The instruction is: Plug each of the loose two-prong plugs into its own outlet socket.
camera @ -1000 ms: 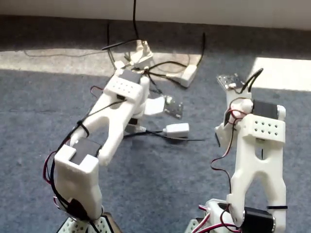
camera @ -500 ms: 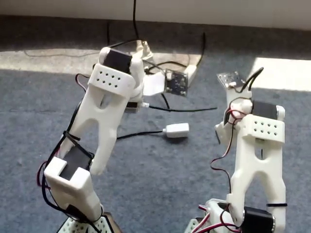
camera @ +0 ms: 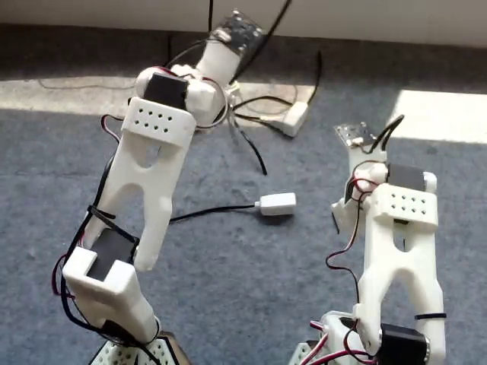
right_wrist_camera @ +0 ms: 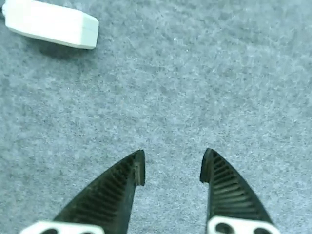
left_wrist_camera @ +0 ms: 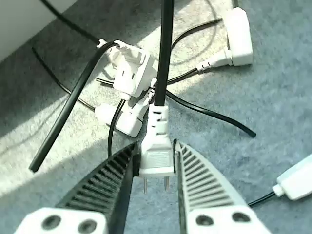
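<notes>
White two-prong plug (left_wrist_camera: 157,158) is sitting clamped between the fingers of your left gripper (left_wrist_camera: 156,145), prongs pointing back toward the wrist. Its black cord (left_wrist_camera: 165,48) is running away past the fingertips, over a cluster of white outlet blocks (left_wrist_camera: 130,73) lying on the grey carpet (left_wrist_camera: 273,122). Your right gripper (right_wrist_camera: 173,153) is hanging over the carpet with jaws parted, gripping nothing, and a white socket block (right_wrist_camera: 51,24) is lying well apart from its tips.

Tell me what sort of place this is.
Probably an indoor room set up for robot practice, though I can't be sure. Grey carpet covers the surface, a pale wall runs along its far edge, and loose black cords and white outlet sockets lie in a sunlit patch.
</notes>
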Controlling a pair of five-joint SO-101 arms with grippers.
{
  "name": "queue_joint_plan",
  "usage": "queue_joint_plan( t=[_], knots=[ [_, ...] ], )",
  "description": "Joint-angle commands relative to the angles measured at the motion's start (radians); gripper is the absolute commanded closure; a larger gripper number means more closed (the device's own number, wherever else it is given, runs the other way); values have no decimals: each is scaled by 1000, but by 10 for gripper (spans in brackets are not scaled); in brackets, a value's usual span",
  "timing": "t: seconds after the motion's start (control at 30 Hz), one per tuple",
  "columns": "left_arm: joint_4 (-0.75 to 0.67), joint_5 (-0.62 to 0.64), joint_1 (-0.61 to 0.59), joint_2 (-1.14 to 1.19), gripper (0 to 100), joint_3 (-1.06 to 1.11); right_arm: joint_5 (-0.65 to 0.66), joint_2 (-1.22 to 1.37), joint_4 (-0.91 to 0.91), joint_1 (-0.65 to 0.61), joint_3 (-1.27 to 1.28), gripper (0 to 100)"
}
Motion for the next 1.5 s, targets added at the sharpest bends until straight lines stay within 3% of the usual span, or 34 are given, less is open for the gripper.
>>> queue_joint_plan(
  t=[0.0,0.17,0.27,0.37,0.53,0.77,1.03,1.27,1.47],
  knots=[
    [-20,491,-96,-58,993,-30,6,-25,-76,-62,76,804],
    [49,962,-216,-56,992,31,12,-25,-102,-180,154,804],
    [49,1135,-223,-59,992,125,11,-25,-102,-246,159,804],
    [40,1227,-216,-56,990,208,6,-24,-120,-302,159,804],
    [48,1232,-219,-51,990,229,-43,47,-237,-357,174,804],
    [-66,1237,-216,-50,991,357,-132,450,-409,-369,-18,804],
    [-316,1237,-216,-53,993,507,-130,608,-245,-367,-377,804],
    [-336,1232,-214,-51,993,521,-124,659,-280,-352,-532,804],
    [-338,1231,-188,-51,993,521,-112,688,-173,-351,-708,804]
  ],
)
